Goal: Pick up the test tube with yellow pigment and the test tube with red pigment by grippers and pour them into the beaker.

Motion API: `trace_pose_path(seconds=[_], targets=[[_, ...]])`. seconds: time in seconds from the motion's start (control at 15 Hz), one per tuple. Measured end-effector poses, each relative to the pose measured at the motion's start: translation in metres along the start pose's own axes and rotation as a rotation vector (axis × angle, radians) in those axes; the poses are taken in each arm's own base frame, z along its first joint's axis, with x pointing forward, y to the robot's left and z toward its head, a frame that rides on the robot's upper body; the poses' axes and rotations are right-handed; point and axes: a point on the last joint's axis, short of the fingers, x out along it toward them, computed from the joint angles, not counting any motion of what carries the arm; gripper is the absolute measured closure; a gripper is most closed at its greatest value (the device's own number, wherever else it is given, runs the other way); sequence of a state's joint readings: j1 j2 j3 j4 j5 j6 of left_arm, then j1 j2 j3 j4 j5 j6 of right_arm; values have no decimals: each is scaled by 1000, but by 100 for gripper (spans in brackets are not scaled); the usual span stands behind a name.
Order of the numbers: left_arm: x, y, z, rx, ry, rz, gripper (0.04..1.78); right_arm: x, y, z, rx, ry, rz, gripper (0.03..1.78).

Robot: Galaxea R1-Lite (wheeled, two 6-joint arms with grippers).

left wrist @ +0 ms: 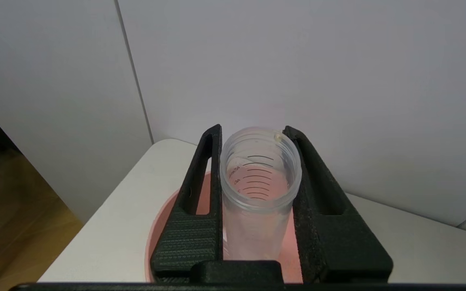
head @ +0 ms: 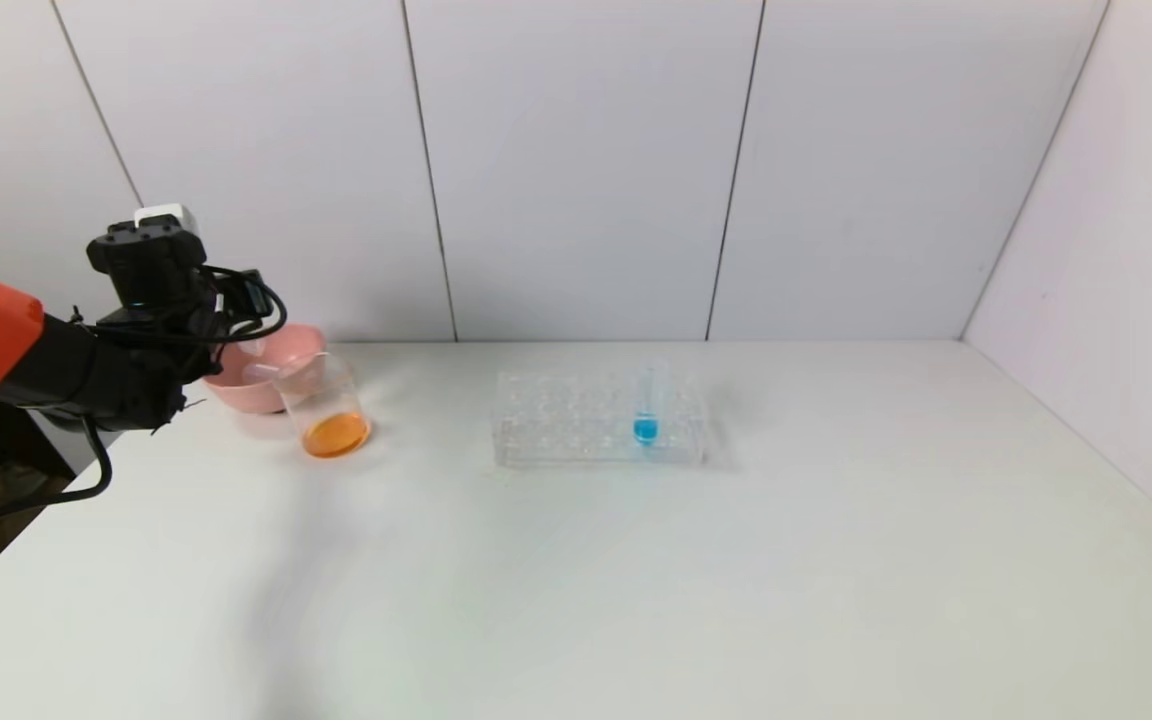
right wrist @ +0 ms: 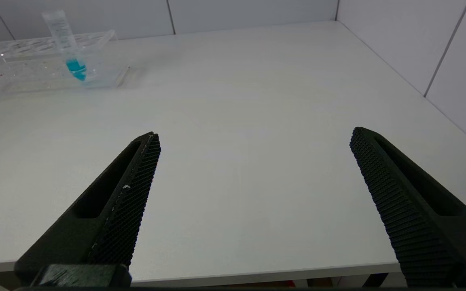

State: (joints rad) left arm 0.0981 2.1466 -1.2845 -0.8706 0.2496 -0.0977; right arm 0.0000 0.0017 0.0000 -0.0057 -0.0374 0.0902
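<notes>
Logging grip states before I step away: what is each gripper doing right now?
Left gripper: shut on an emptied clear test tube, held over the pink bowl.
Right gripper: open, holding nothing, low over the table.

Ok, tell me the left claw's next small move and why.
Probably open the left claw and drop the empty tube into the pink bowl below it. The tube holds no liquid, the beaker beside it holds orange liquid, and only the blue tube stands in the rack. The right claw hangs open, idle.
</notes>
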Motion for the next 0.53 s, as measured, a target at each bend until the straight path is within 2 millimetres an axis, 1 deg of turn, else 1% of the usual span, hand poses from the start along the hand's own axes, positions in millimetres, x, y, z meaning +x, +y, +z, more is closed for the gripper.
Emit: trace_pose_path(seconds=[0.13, 0.2, 0.4, 0.53], targets=[[2, 0, -3, -5, -23, -1, 113, 0, 0, 0, 0, 0, 0, 10], [3, 0, -3, -6, -28, -1, 100, 0, 0, 0, 0, 0, 0, 10], [3, 0, -5, -6, -26, 0, 51, 0, 0, 0, 0, 0, 0, 10], [1, 0, -2, -10, -35, -2, 26, 0, 0, 0, 0, 0, 0, 10]])
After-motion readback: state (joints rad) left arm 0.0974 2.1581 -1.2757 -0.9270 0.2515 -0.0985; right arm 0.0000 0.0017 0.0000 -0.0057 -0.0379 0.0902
